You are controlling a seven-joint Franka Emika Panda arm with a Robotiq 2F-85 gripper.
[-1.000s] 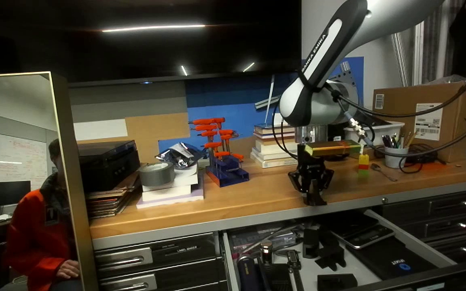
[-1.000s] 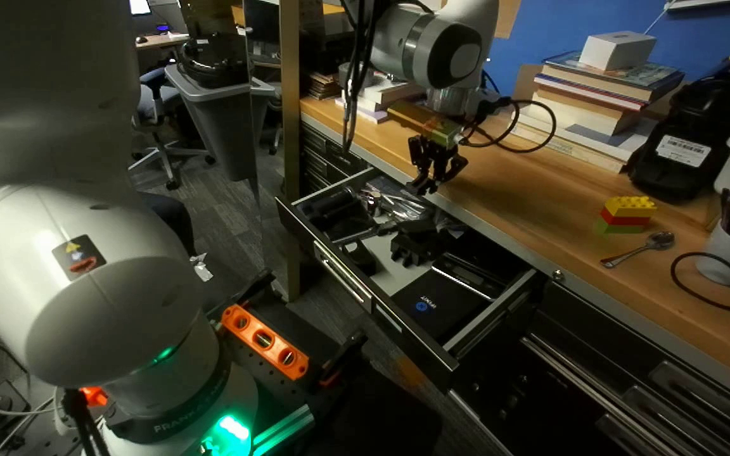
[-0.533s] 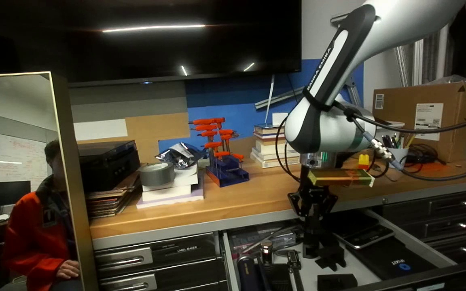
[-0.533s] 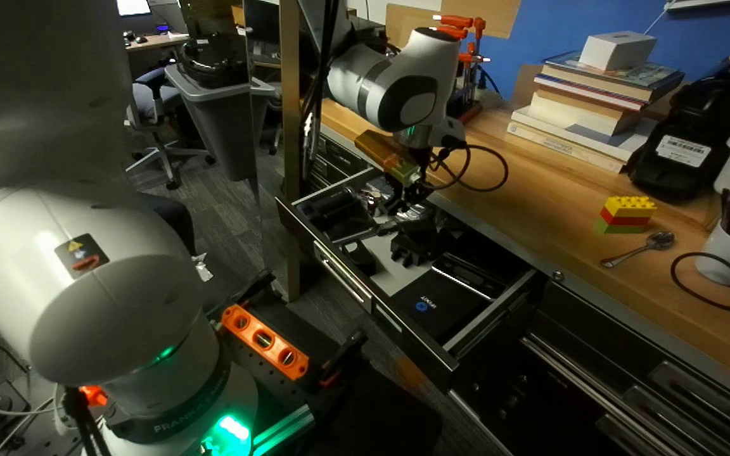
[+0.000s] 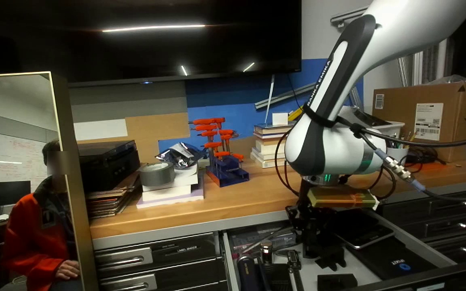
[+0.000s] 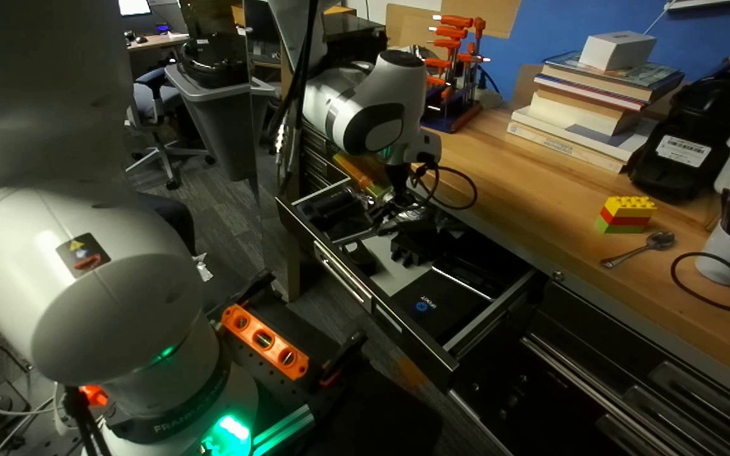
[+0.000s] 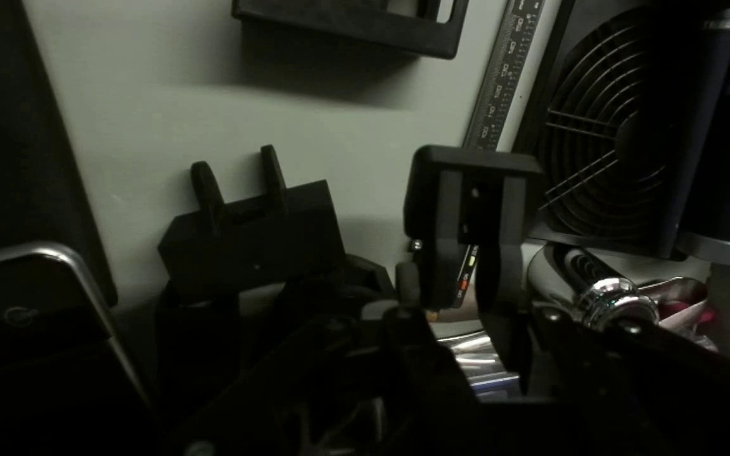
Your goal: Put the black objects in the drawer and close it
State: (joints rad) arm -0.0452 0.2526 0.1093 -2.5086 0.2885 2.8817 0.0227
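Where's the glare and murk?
In an exterior view, light streaks reflect in the black screen; in an exterior view, the green base light is blown out; wrist view: dim lower half, soft shadow by a black piece, glints on shiny metal.

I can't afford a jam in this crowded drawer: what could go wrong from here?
The gripper seems to hold a black piece, which overlaps the caliper in the wrist view; released there, it might land on that tool. It could also knock the two-pronged black piece nearby. The drawer stands open under the gripper, so pushing it shut before lifting clear would risk a collision.
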